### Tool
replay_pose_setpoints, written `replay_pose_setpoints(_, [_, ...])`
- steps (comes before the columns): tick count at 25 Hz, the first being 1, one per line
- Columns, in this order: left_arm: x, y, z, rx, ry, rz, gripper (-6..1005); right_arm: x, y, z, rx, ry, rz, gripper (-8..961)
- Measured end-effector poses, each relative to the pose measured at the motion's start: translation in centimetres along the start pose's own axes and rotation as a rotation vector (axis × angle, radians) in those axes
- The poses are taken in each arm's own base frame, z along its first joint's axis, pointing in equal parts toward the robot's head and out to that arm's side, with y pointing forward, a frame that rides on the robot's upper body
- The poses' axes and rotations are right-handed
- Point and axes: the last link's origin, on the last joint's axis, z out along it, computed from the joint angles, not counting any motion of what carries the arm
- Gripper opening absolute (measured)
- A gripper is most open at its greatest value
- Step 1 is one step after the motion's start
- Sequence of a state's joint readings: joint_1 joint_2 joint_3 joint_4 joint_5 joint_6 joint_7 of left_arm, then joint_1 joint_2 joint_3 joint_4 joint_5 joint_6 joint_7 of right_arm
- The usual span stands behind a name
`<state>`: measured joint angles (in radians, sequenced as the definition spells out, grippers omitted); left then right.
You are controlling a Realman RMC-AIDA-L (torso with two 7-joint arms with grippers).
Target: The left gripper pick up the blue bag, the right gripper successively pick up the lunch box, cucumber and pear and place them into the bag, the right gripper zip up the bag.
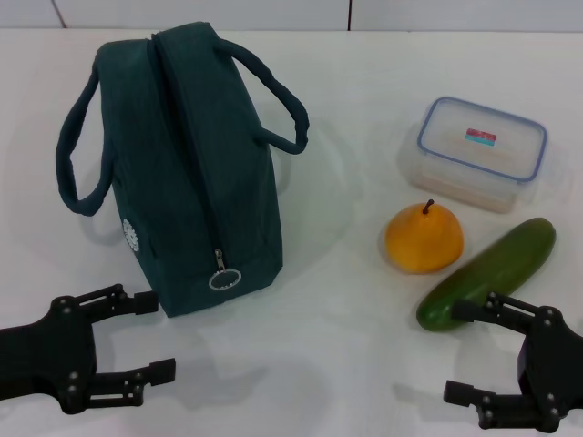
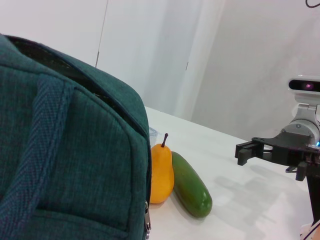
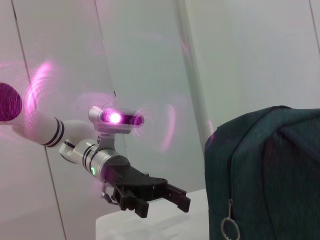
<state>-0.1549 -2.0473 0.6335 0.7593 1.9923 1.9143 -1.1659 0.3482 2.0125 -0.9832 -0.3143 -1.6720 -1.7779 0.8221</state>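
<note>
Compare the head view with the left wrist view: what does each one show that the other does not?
Only the head view shows the whole clear blue-rimmed plastic lunch box, the black left gripper, open, and the bag's ring zipper pull. Only the left wrist view shows the right arm's wrist camera. Both show the dark teal fabric bag, yellow-orange pear, dark green cucumber and the open right gripper.
</note>
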Motion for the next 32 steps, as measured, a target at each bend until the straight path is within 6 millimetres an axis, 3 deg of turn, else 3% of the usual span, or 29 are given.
replay_pose_setpoints(12, [0.1,0.0,0.0,0.002,0.006,0.000,871,0.0,0.0,0.0,-0.001,0.000,0.000,882])
replay_pose_setpoints(16, [0.5,-0.3,-0.3,0.017,0.027,-0.083,871,0.0,0.0,0.0,-0.001,0.000,0.000,881])
replay_pose_setpoints(27, [5.7,-5.2,-5.1,0.186,0.202,-0.545,870,0.0,0.0,0.1,-0.002,-0.002,0.003,877])
replay_pose_setpoints(32, [10.0,-7.3,-6.1,0.220,0.177,-0.631,869,0.0,-0.1,0.4,-0.005,-0.004,0.008,876])
